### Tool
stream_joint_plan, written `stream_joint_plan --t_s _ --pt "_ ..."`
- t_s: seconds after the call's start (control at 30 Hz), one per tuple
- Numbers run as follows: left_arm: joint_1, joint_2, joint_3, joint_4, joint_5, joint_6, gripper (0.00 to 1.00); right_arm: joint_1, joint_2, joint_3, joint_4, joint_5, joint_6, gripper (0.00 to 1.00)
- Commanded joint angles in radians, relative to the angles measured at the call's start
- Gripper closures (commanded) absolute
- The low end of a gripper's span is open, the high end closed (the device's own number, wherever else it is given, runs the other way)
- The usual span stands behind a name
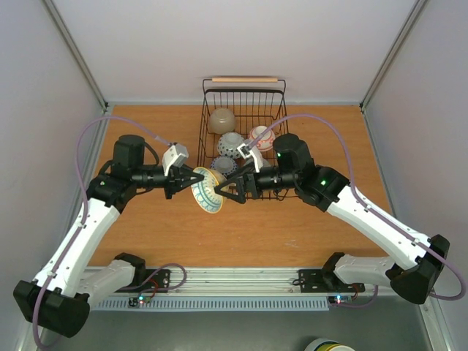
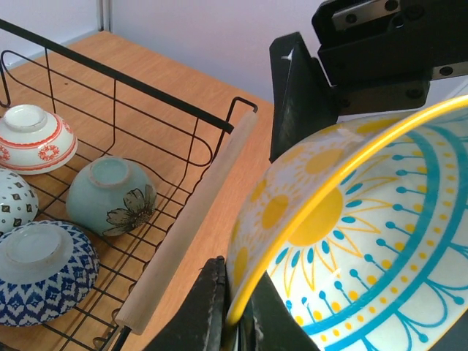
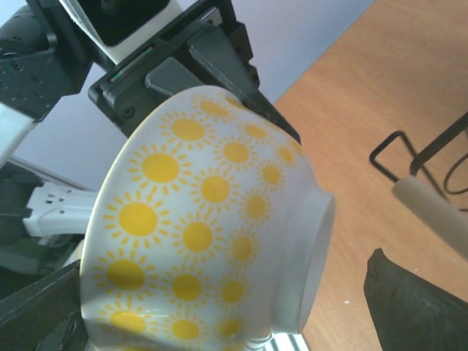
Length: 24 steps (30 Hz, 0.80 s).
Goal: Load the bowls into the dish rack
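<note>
1. Sun-patterned bowl (image 3: 205, 219) fills the right wrist view. It hangs tipped on its side, white with yellow suns outside, and its foot ring points to the right of the frame.
2. Seen from above, the left gripper (image 1: 196, 180) sits left of centre, clamped on that bowl's yellow rim. Its own camera shows dark fingers (image 2: 208, 311) pinching the rim at the bottom edge.
3. From above, the bowl is at mid-frame over the wooden table (image 1: 146, 219), next to the lower left corner of the dish rack (image 1: 203, 124).
4. Just right of the bowl is the right gripper (image 1: 221, 189), its jaws spread wide with one on either side of the bowl. It seems not to grip, though contact on the rim side is hard to judge.
5. The rack lies at upper centre with five bowls upside down inside.
6. In the left wrist view, the red-and-white bowl (image 2: 33, 139) is at upper left. The blue-patterned bowl (image 2: 44, 270) is at lower left, and the pale green bowl (image 2: 110, 194) is to their right.
7. The rack's wooden handle (image 2: 190, 227) slants between these bowls and the held one.
</note>
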Motion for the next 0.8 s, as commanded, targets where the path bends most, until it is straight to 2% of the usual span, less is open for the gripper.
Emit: stream_joint_plan --t_s 0.0,0.17,0.27,0.43,0.6,0.63,0.67,0.7,0.77 --pt "0.007 -0.03 0.022 0.05 0.096 0.002 1.0 -0.028 -0.009 -0.039 0.056 -0.137 0.079 0.01" --pt "0.006 -0.031 0.024 0.049 0.099 0.0 0.99 -0.056 0.016 -0.068 0.149 -0.25 0.154 0.02" --pt "0.007 -0.029 0.024 0.05 0.099 -0.002 1.0 -0.072 0.038 -0.096 0.263 -0.33 0.218 0.12" --pt "0.005 -0.028 0.024 0.049 0.099 -0.003 1.0 -0.081 0.059 -0.117 0.373 -0.404 0.281 0.53" --pt "0.006 -0.017 0.025 0.066 0.053 -0.024 0.99 -0.082 0.062 -0.108 0.39 -0.416 0.284 0.95" --pt "0.006 -0.012 0.027 0.067 0.033 -0.032 0.99 -0.083 0.063 -0.101 0.376 -0.407 0.274 0.98" --pt "0.005 -0.006 0.03 0.067 0.014 -0.037 0.97 -0.083 0.064 -0.086 0.344 -0.393 0.244 0.99" --pt "0.005 -0.004 0.031 0.069 0.0 -0.042 0.87 -0.084 0.066 -0.069 0.293 -0.369 0.215 0.99" --pt "0.006 -0.004 0.028 0.077 -0.02 -0.05 0.57 -0.085 0.075 -0.018 0.192 -0.3 0.146 0.99"
